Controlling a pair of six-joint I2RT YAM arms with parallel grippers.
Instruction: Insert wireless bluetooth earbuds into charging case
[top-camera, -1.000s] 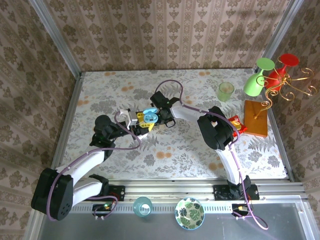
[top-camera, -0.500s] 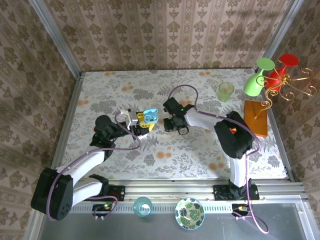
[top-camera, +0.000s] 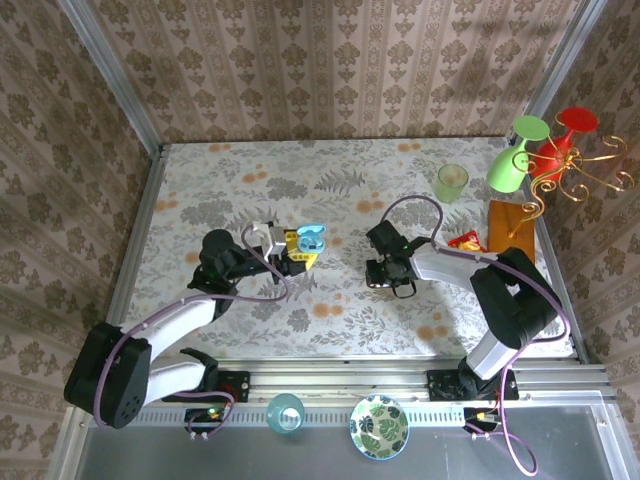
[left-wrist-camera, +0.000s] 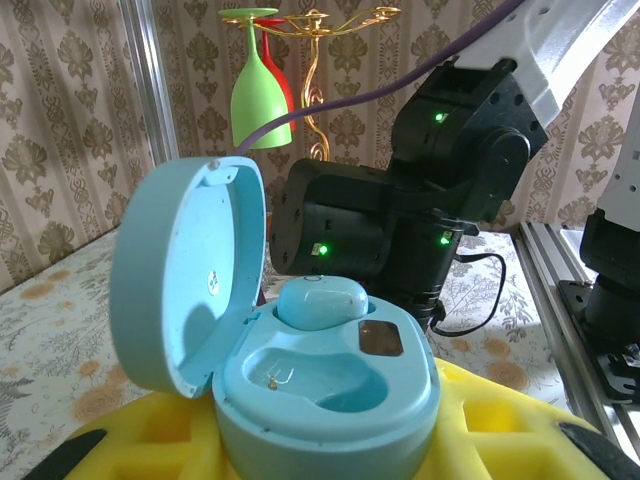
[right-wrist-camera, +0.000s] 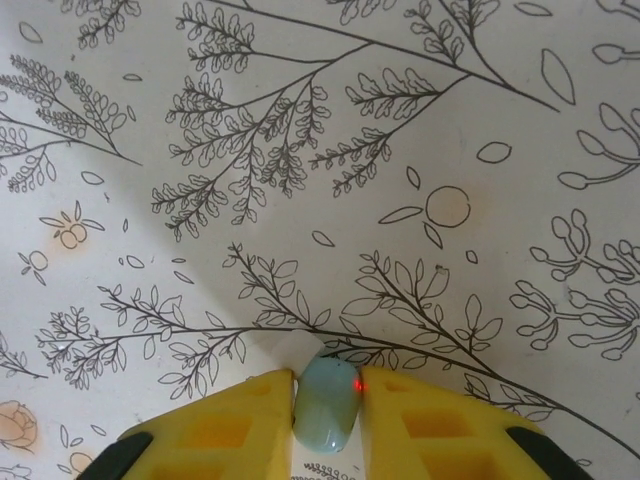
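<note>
The charging case (top-camera: 310, 238) is a pale teal-blue hinged shell, and my left gripper (top-camera: 298, 250) is shut on its base. In the left wrist view the case (left-wrist-camera: 325, 400) stands with its lid (left-wrist-camera: 185, 270) swung up to the left. One teal earbud (left-wrist-camera: 320, 300) sits in the rear socket and the front socket (left-wrist-camera: 330, 385) is empty. My right gripper (top-camera: 386, 277) hovers over the table to the right of the case. It is shut on a second pale earbud (right-wrist-camera: 326, 405), pinched between the yellow fingers (right-wrist-camera: 235, 425).
At the back right stand a green cup (top-camera: 451, 183) and a gold rack on a wooden base (top-camera: 515, 236) with a green glass (top-camera: 514, 155) and a red glass (top-camera: 563, 140). A red packet (top-camera: 470, 243) lies by the right arm. A teal cup (top-camera: 285, 412) and patterned bowl (top-camera: 379, 427) sit on the near rail.
My right gripper has drawn away from the case, moving right and toward the near edge with the earbud between its fingers. The left gripper with the case has shifted slightly right.
</note>
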